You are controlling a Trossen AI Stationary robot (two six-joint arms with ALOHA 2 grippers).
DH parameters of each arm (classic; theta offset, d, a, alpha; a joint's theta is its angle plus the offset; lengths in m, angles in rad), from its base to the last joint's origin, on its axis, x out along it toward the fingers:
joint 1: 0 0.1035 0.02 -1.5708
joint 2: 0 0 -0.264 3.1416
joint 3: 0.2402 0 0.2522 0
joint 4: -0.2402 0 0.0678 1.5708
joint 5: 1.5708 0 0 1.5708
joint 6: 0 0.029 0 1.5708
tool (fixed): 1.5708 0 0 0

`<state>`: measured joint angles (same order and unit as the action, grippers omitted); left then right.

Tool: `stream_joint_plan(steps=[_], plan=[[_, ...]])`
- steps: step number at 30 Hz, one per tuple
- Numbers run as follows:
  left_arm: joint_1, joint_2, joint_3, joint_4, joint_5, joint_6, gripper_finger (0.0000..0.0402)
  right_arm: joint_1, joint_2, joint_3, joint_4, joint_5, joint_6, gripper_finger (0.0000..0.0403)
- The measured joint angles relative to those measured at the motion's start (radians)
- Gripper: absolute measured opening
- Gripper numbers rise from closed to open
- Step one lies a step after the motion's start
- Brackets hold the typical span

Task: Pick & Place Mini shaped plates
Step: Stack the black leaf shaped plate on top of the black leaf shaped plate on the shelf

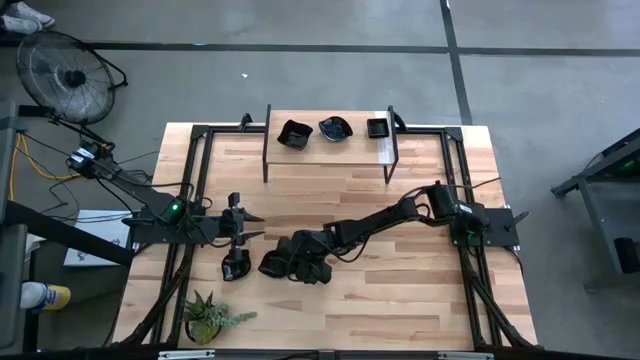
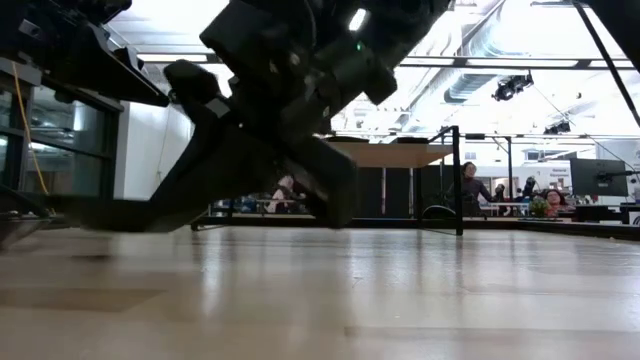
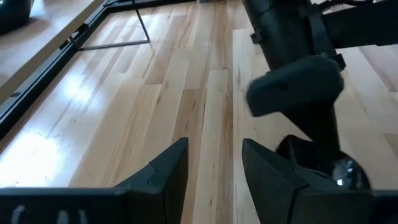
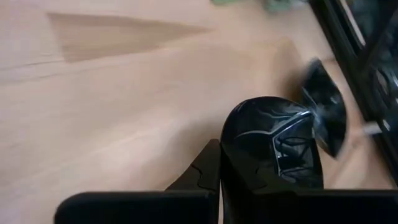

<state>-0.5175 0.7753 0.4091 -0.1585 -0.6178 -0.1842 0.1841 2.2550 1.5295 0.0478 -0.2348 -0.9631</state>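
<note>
Plate (image 4: 273,149) sits held in the right claw (image 4: 261,180); lift slowly, avoiding the left claw (image 3: 214,174), which is narrowly open.

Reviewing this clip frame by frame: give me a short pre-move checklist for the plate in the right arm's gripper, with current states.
1. Right gripper closed on a glossy black plate: ok.
2. Plate lifted off the table: cannot tell.
3. Left gripper open, empty, clear of the right arm: ok.
4. Raised shelf holds three plates, with free wood between them: ok.
5. Another plate lies near the left gripper, away from the right arm's path to the shelf: ok.
</note>
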Motion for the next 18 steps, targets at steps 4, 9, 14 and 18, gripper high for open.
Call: stream_joint_plan(steps=[4, 9, 14, 18], plan=[[0.000, 0.000, 0.000, 0.001, -0.008, 0.004, 0.0147, 0.000, -0.040, 0.000, -0.048, 0.067, 0.053, 0.0001], [0.000, 0.000, 0.000, 0.000, -0.022, 0.004, 0.0147, 0.000, -0.100, 0.000, -0.138, 0.166, 0.116, 0.0001], [0.000, 0.000, 0.000, 0.000, -0.030, 0.023, 0.0147, 0.000, -0.168, 0.000, -0.275, 0.281, 0.167, 0.0000], [0.000, 0.000, 0.000, -0.002, -0.057, 0.029, 0.0147, -0.008, -0.224, 0.000, -0.382, 0.363, 0.208, 0.0000]])
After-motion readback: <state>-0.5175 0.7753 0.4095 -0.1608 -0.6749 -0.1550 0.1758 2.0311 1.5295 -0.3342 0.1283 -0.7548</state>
